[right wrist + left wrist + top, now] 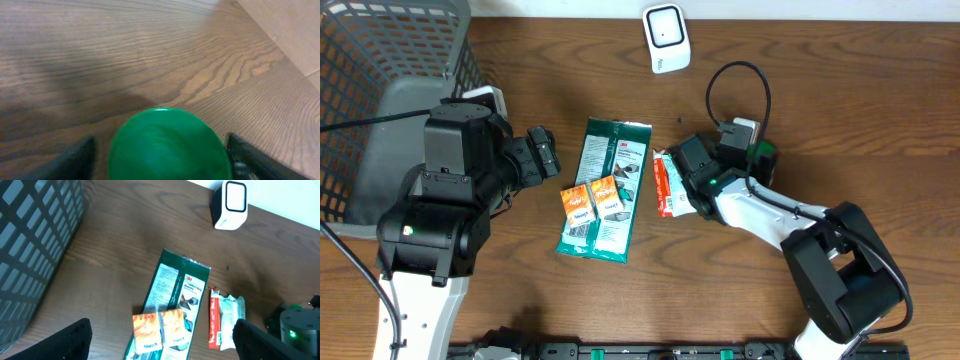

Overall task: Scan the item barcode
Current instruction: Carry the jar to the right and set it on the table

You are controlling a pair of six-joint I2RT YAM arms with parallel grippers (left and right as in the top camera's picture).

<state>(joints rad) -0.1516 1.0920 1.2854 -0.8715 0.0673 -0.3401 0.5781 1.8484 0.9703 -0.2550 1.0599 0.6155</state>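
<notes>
Judged target: green round item (167, 145), between fingers of right gripper (161, 161). Fingers spread wide, gap showing on one side, so likely not gripped. Item sits at 4 o'clock from scanner (665, 38); scanner at 11 o'clock from fingers. No long axis evident, barcode unseen. Right arm nearer; left gripper (542, 152) wide, empty.

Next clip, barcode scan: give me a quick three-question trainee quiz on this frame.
1. True or false: two orange packets lie on the green package.
2. The white scanner stands: A in the basket; B on the table, beyond the green package; C between the left fingers.
3. Which item lies beside the green package, nearest the right arm?
Key: 1 true; 2 B; 3 the red-and-white packet.
</notes>
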